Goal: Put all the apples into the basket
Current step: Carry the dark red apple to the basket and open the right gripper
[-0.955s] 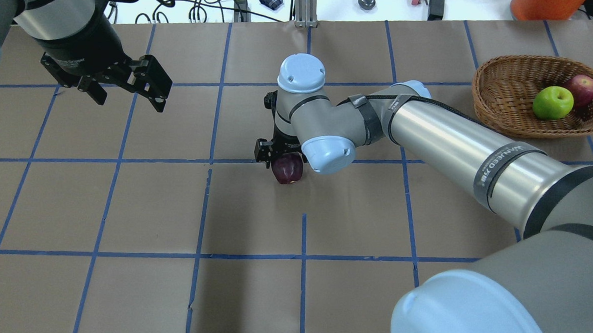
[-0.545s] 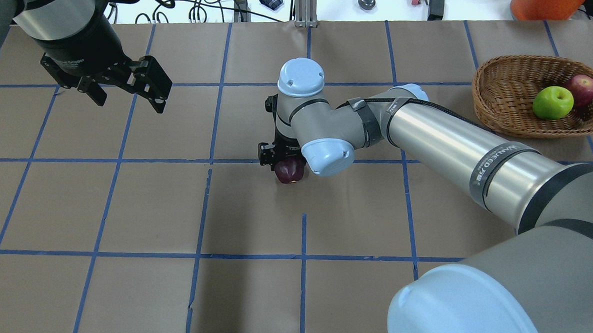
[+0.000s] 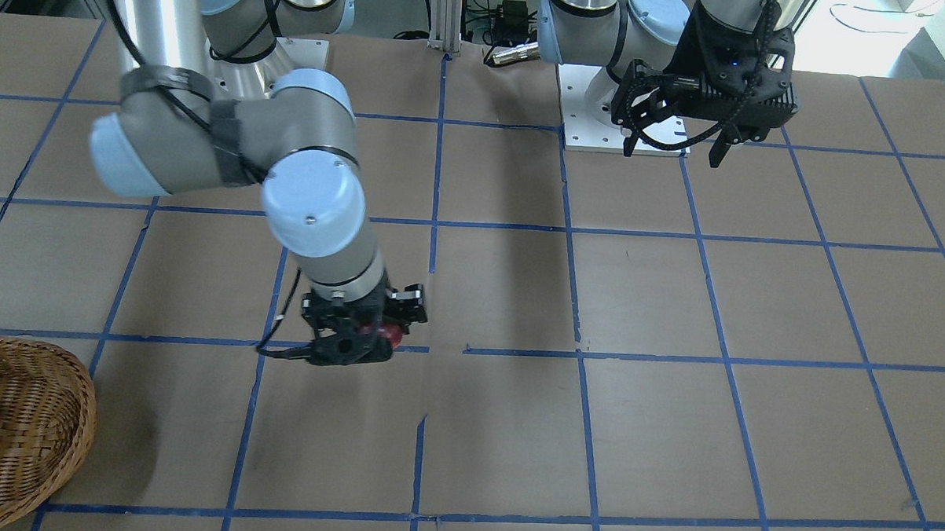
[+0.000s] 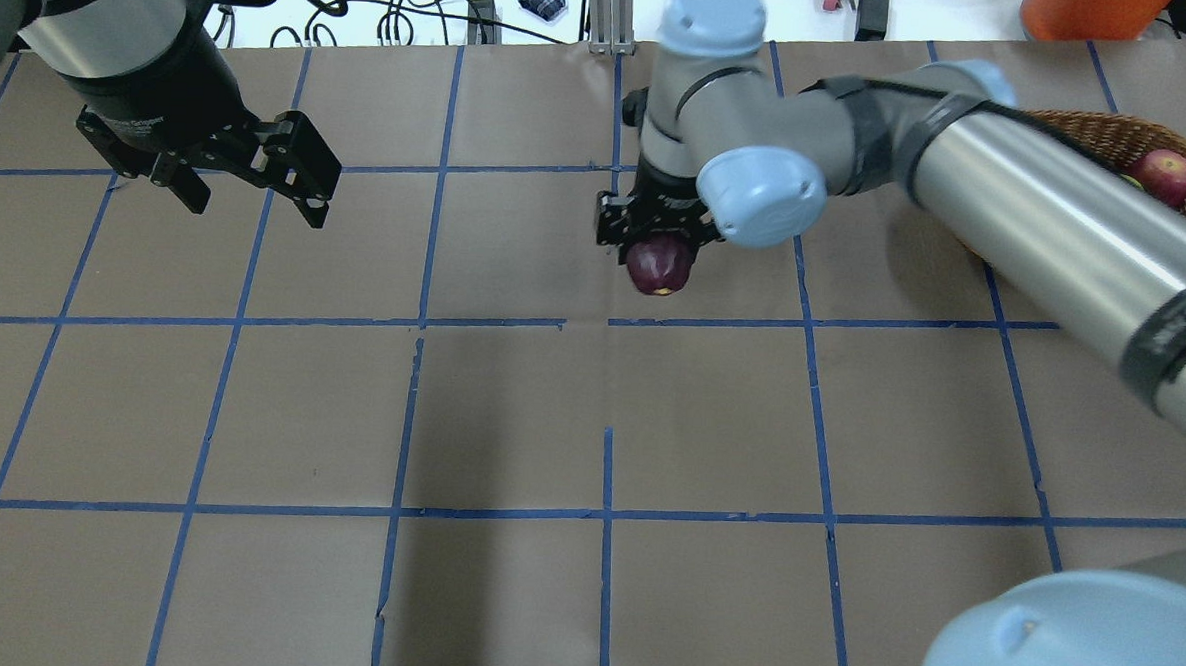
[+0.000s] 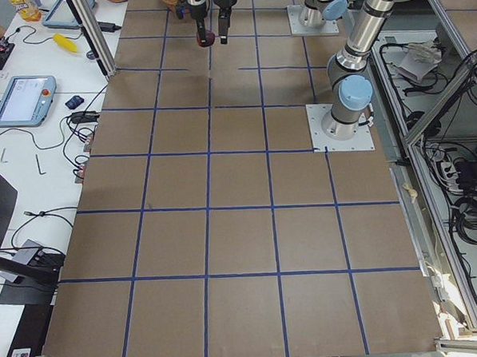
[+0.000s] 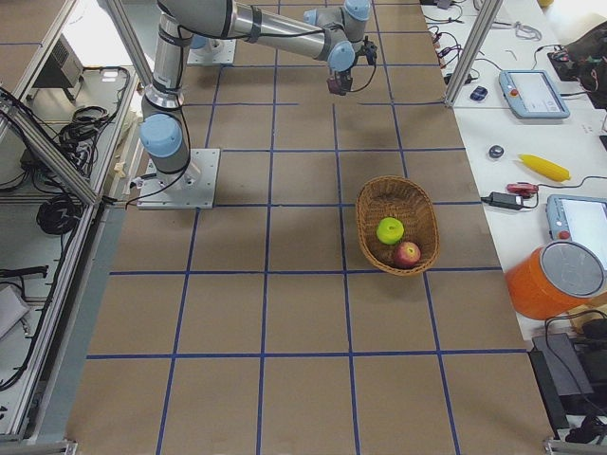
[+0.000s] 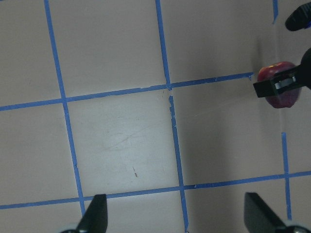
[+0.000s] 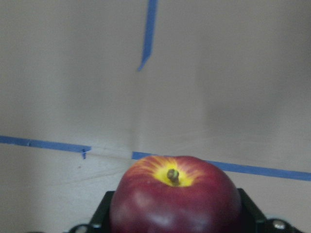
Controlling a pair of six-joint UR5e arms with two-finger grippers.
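Status: right gripper [image 4: 657, 238] is clamped on the dark maroon-purple apple [image 4: 660, 266], and you can see the apple's yellow stem dimple in the right wrist view. It is held over the brown paper table with blue tape grid [image 4: 509, 419], well apart from the shallow oval woven wicker basket [image 6: 398, 197]. In the basket you have the lime-green apple [image 6: 390, 230] and the red apple [image 6: 407, 253], just beside each other. Left gripper [image 4: 256, 193] hangs spread wide, gripping nothing, over the far-left squares.
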